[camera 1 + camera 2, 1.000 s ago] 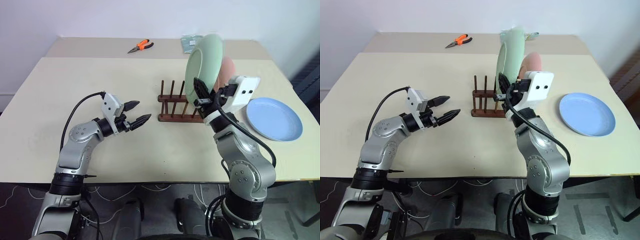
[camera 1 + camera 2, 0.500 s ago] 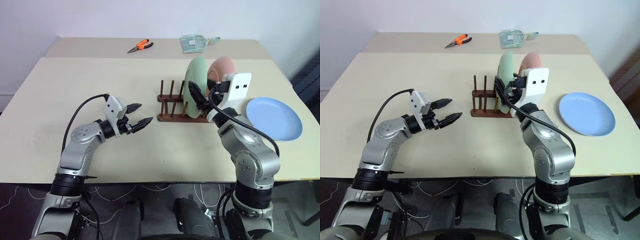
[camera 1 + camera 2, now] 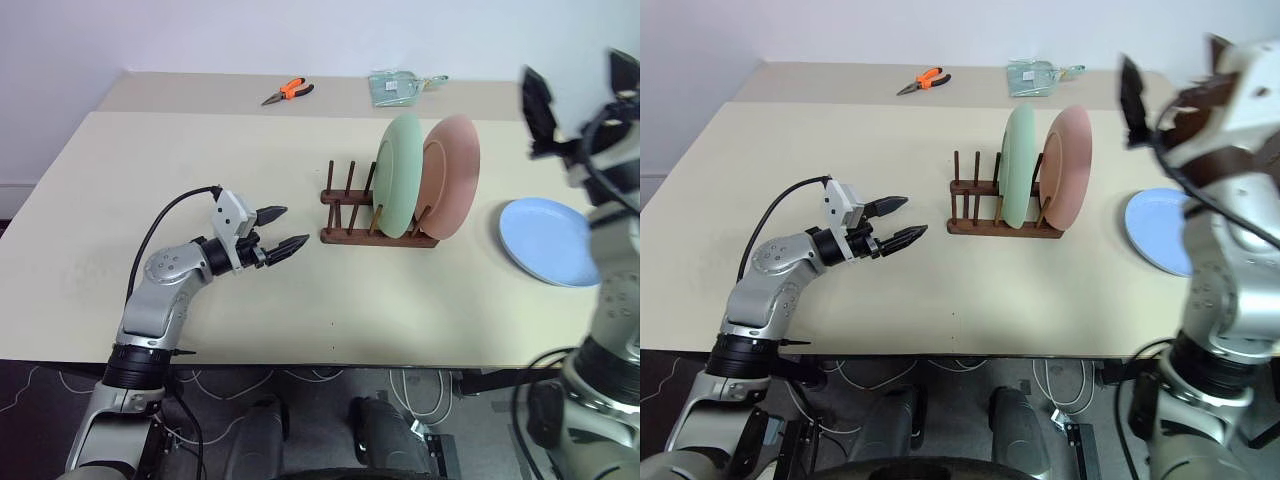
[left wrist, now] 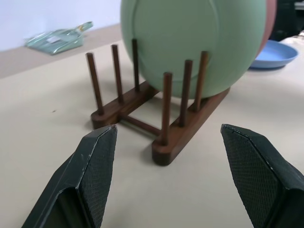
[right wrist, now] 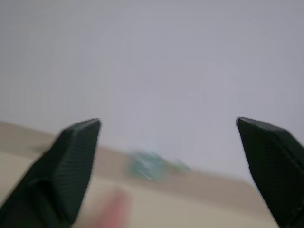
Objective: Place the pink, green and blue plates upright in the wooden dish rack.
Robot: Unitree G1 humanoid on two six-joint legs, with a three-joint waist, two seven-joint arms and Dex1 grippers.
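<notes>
Right hand (image 3: 575,105) is raised at the right edge of the scene, above the worktop (image 3: 200,160), its two black fingers spread wide with nothing between them. Left hand (image 3: 285,228) hovers low over the worktop just left of the wooden dish rack (image 3: 375,222), pointing toward it, its fingers apart and empty as well. In the rack, the green plate (image 3: 400,175) stands upright between the pegs, and the pink plate (image 3: 450,175) stands upright just to its right, near the rack's right end; the two are close together, though I cannot tell whether they touch. Several peg slots on the rack's left side are free. The blue plate (image 3: 545,240) lies flat on the worktop, right of the rack and below the raised right hand. By my judgement two of three plates are done, and only the blue one is left to pick up and slot in.
</notes>
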